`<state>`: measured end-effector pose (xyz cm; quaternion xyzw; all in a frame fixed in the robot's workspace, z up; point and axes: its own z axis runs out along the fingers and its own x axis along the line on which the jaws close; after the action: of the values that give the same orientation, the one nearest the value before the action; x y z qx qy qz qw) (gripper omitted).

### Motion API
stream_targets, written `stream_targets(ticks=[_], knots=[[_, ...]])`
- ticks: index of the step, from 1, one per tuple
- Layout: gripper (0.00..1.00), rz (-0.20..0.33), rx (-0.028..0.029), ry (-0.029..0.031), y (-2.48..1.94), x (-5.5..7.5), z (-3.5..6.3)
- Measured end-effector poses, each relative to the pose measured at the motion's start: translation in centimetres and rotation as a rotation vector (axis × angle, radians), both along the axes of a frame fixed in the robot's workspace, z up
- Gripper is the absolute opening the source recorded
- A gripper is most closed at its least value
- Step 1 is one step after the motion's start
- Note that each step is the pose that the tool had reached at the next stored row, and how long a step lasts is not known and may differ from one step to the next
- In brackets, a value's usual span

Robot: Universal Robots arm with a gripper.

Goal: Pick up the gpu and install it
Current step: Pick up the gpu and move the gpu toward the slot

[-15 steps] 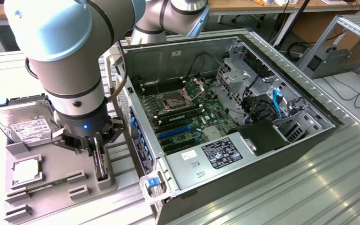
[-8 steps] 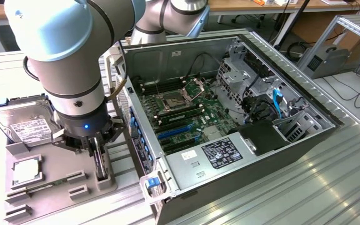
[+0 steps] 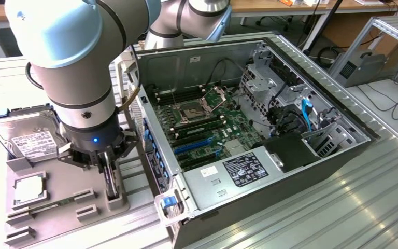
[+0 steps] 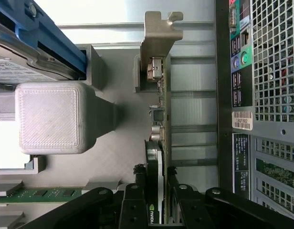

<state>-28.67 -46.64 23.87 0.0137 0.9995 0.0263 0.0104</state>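
Counted 1 gpu, 1 hard drive, 1 CPU chip and 1 memory stick on 1 grey tray, beside 1 open computer case on the tabletop. Found 1 hand low over the tray's case-side edge, clenched on the gpu, with 2 black fingers against its flat faces. Saw the card upright on edge between them, silver bracket jutting beyond the fingertips, near the case's rear panel.
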Motion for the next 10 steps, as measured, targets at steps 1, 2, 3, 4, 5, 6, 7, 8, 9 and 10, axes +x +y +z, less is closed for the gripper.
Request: stream_targets(ticks=[1,2,3,4,5,6,7,8,9,10], knots=[[0.27,0.0,-0.0002,0.0002,0.0,0.0,0.11],[0.27,0.0,-0.0002,0.0001,0.0,0.0,0.29],[0.27,0.0,-0.0002,0.0002,0.0,0.0,0.4],[0.27,0.0,-0.0002,0.0002,0.0,0.0,0.52],[0.27,0.0,-0.0003,0.0002,0.0,0.0,0.69],[0.27,0.0,-0.0002,0.0002,0.0,0.0,0.83],[0.27,0.0,-0.0003,0.0002,0.0,0.0,0.98],[0.27,0.0,-0.0003,0.0002,0.0,0.0,1.17],[0.27,0.0,-0.0002,0.0002,0.0,0.0,1.43],[0.27,0.0,-0.0002,0.0002,0.0,0.0,1.65]])
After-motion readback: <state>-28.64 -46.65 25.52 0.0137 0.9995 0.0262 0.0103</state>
